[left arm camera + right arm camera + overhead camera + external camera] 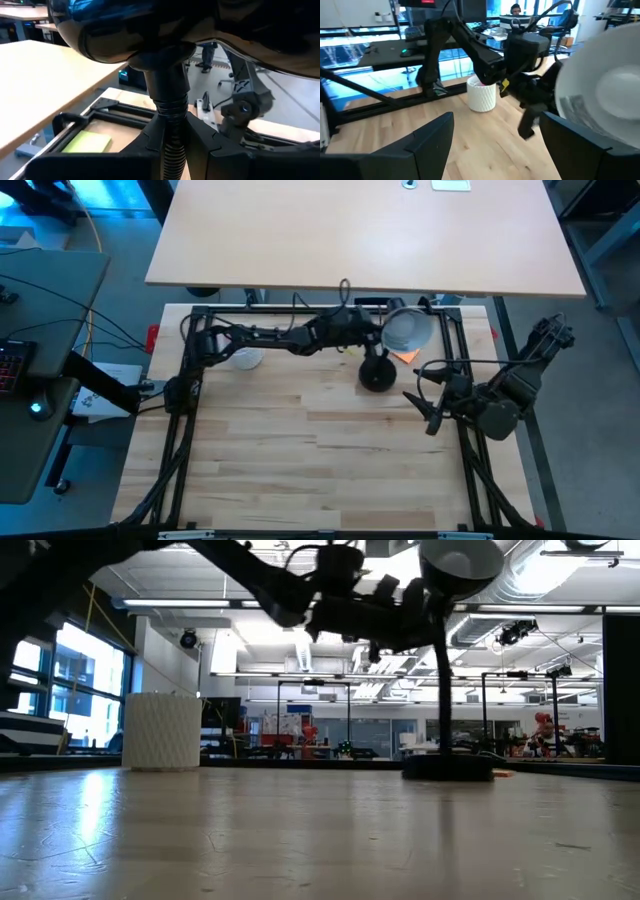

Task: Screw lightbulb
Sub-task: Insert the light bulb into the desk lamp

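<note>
The lightbulb is sitting inside the shade of the black desk lamp, showing in the right wrist view as a white rounded shape within the lamp's pale, open head; whether its base is seated in the socket cannot be told.

The wooden table is carrying everything, with the lamp standing near its far edge, right of centre, on a round dark base. The left arm is reaching across the far side of the table, and the left gripper is closing on the lamp's flexible neck just behind the head, its fingers pressing in on either side of the ribbed stem. The right arm is waiting at the table's right edge, its right gripper hanging with fingers spread wide and holding nothing, pointing toward the lamp but apart from it. A white ribbed cup is standing near the far left of the table, well apart from the lamp.
</note>
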